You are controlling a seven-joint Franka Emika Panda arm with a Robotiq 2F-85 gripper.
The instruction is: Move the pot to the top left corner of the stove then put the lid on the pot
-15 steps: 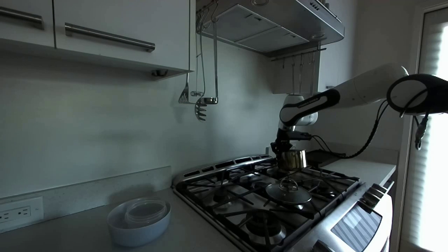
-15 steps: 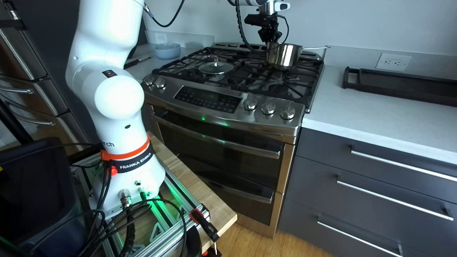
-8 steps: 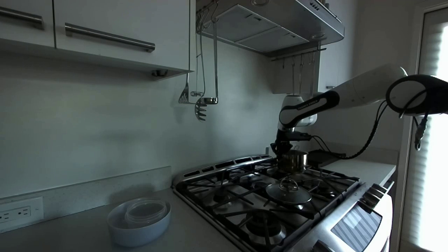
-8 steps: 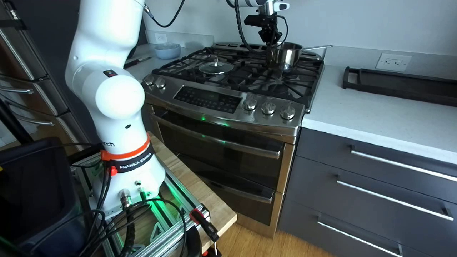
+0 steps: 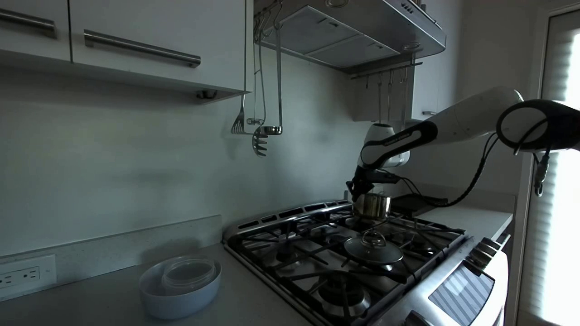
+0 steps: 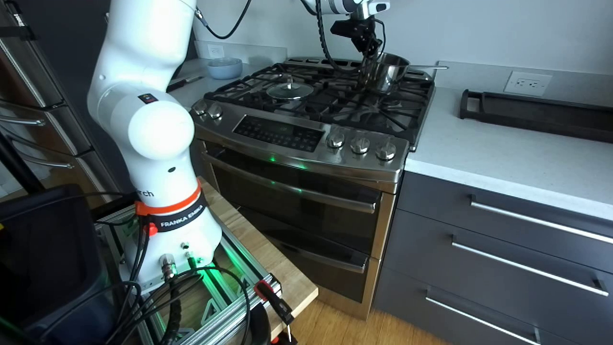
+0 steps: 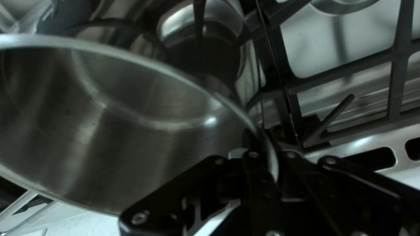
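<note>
Wide stainless-steel gas stove (image 6: 335, 163) with black cast-iron grates (image 7: 344, 69) taken as reference; left and right as one faces its front. Small shiny cylindrical steel pot (image 6: 392, 76) is over the stove's back right part; cannot tell whether its base touches the grates. Judged: the move is under way, with the leg to the stove's back left corner (my reading of "top left") outstanding, and lidding not begun. Pot condition: straight, mirror-bright walls, brownish reflections, uncovered, bare inside as far as visible; rim looks slightly tilted, slim handle (image 6: 428, 66) pointing to the stove's right side. Small round flattish silvery-grey lid (image 6: 290, 92) lies on the stove's front half, near the middle, knob up, untouched. Black two-fingered gripper (image 7: 267, 147): in the wrist view the fingers (image 7: 261, 183) appear clamped on the pot's rim, one inside the wall, one outside.
</note>
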